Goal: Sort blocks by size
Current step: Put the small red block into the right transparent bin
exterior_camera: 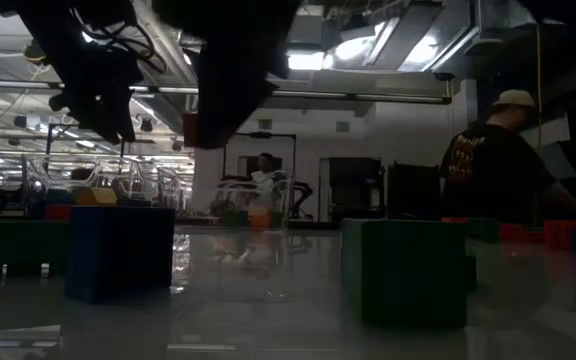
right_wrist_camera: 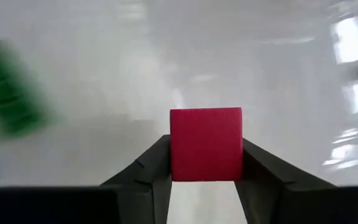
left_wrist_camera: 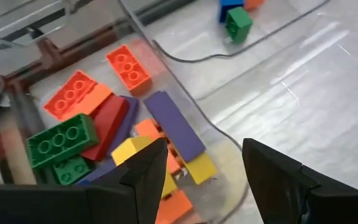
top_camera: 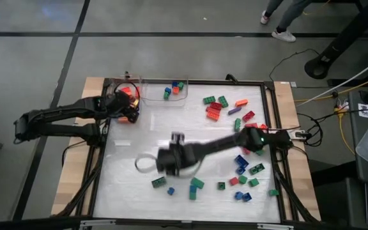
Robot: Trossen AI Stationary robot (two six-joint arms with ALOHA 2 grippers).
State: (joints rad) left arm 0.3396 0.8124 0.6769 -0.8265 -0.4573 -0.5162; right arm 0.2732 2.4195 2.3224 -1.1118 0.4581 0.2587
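Red square block (right_wrist_camera: 206, 144), plain smooth face, clamped between right gripper (right_wrist_camera: 206, 163) jaws

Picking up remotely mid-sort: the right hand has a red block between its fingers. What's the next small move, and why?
Probably lift and carry it toward the clear bin at the table's far edge. The right hand is closed on a short red block, and that bin holds a few small blocks; the left hand hangs open over the other bin, which holds the long ones.

Right gripper (right_wrist_camera: 206, 177) jaws pinched mid-table; left gripper (left_wrist_camera: 204, 171) jaws parted, far-left corner.
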